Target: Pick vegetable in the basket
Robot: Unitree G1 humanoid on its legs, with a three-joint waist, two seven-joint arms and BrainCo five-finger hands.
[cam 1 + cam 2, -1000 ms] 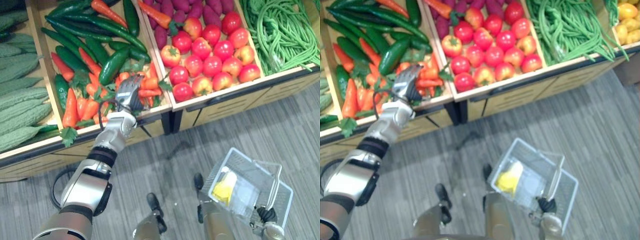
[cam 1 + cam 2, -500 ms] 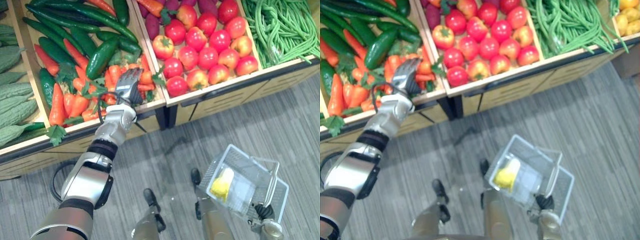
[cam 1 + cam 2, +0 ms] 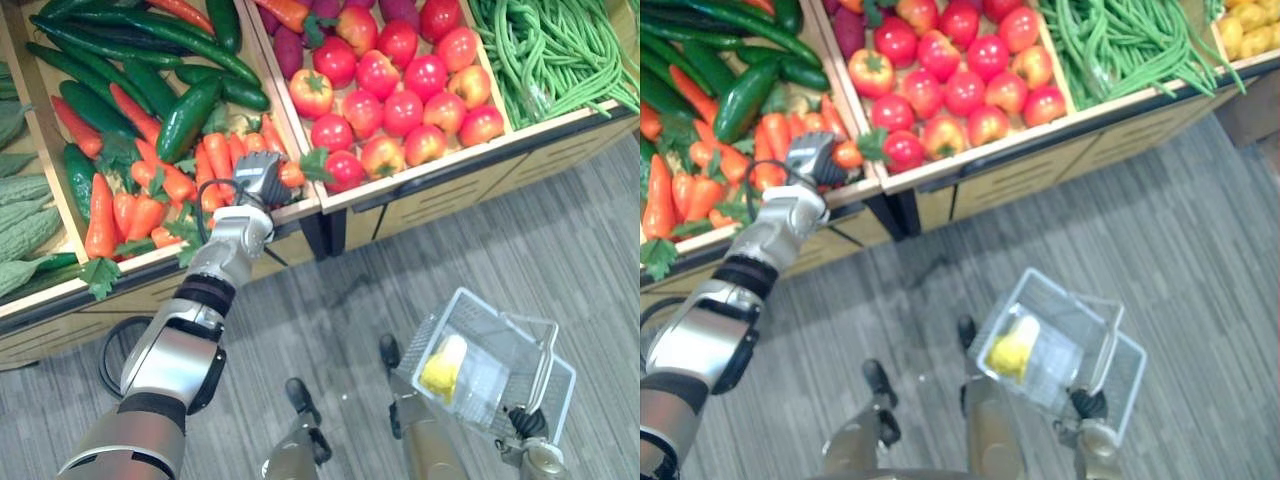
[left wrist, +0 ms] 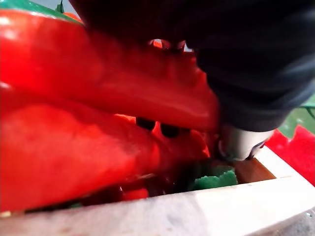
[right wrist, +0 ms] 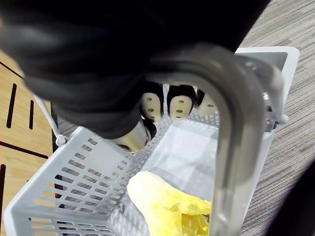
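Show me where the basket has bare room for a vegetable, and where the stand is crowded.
Free: the basket floor between the yellow item and the wall by the right hand, which grips the handle. Crowded: the carrots packed around the left hand, the tight tomatoes, and the heaped green beans.

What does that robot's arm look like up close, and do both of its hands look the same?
The left arm is a chain of rounded silver-grey shells separated by black bands. Its left hand has a dark ribbed back. The right hand matches it, with the same dark ribbed cover and dark fingers with pale cream tip pads.
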